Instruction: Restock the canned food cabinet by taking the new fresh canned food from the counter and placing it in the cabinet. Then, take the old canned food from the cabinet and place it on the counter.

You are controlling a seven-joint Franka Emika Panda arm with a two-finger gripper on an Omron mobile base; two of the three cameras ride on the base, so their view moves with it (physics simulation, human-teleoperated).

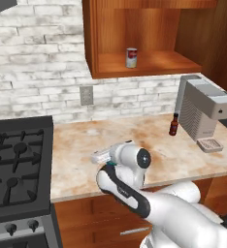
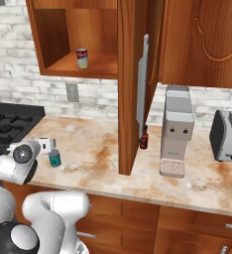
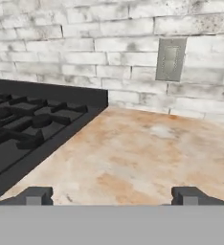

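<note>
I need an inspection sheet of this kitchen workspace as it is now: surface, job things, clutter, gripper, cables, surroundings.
Surface: counter, beige mottled stone, no spills seen.
Job's things: red-and-white can upright on the shelf of the open cabinet; teal-blue can upright on the counter near its front edge, beside the gripper.
Clutter: dark brown bottle next to the coffee machine.
Gripper: gripper open, low over the counter, holding nothing.
Cables: nothing seen.
Surroundings: black gas stove, wall outlet, toaster, brick wall.
</note>
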